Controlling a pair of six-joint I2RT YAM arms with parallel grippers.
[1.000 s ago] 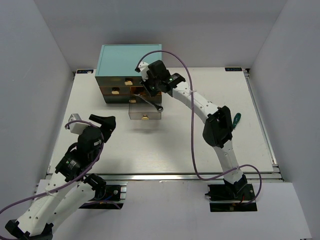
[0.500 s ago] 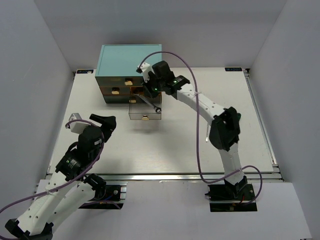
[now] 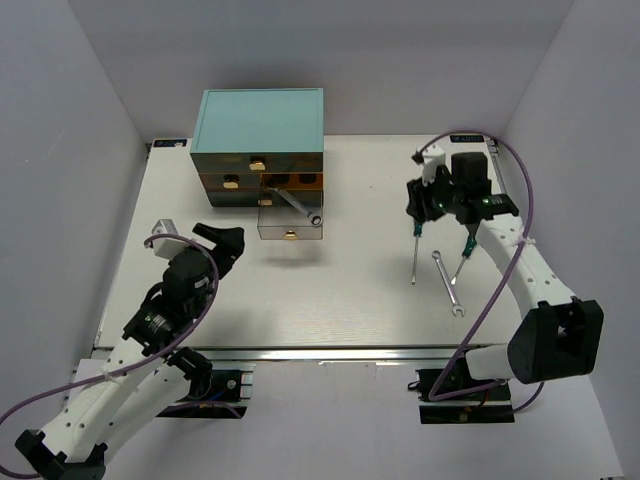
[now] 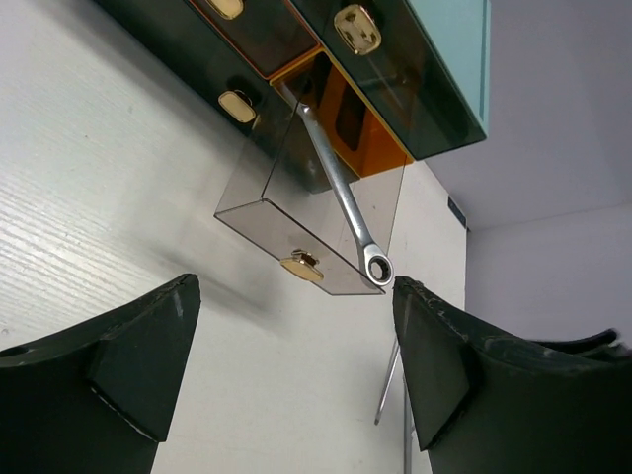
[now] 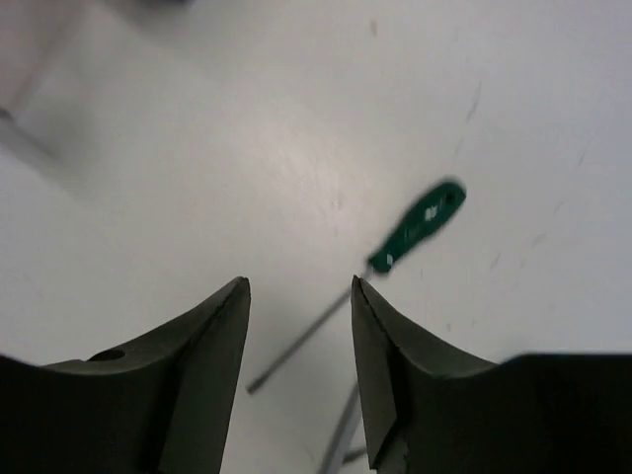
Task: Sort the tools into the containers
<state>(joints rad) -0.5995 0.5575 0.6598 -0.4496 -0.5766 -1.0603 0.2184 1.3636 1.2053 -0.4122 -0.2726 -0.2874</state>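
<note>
From above, we see the right gripper (image 3: 418,207) has left the teal-topped cabinet (image 3: 262,118), where it hovered a second ago, and now hangs over the right half of the table (image 3: 340,290). The silver wrench (image 3: 298,207) it was handling stays behind in the pulled-out drawer (image 3: 290,228). We take this as one tool delivered. Three remain on the table near that gripper: a dark-handled screwdriver (image 3: 414,258), a second wrench (image 3: 447,283) and a green-handled screwdriver (image 3: 465,252). The left gripper (image 3: 215,240) sits short of the drawer.

The left wrist view adds what the overhead cannot. The silver wrench (image 4: 346,202) lies tilted, its ring end propped on the front corner of the pulled-out drawer (image 4: 267,212), its other end back in the cabinet opening. We judge it may foul the drawer if it is pushed shut. The left gripper (image 4: 296,296) is spread wide and holds nothing.

The right wrist view, somewhat blurred, shows the right gripper (image 5: 298,291) with fingers apart and empty. The green-handled screwdriver (image 5: 417,227) lies just beyond them, likely the next pick.
</note>
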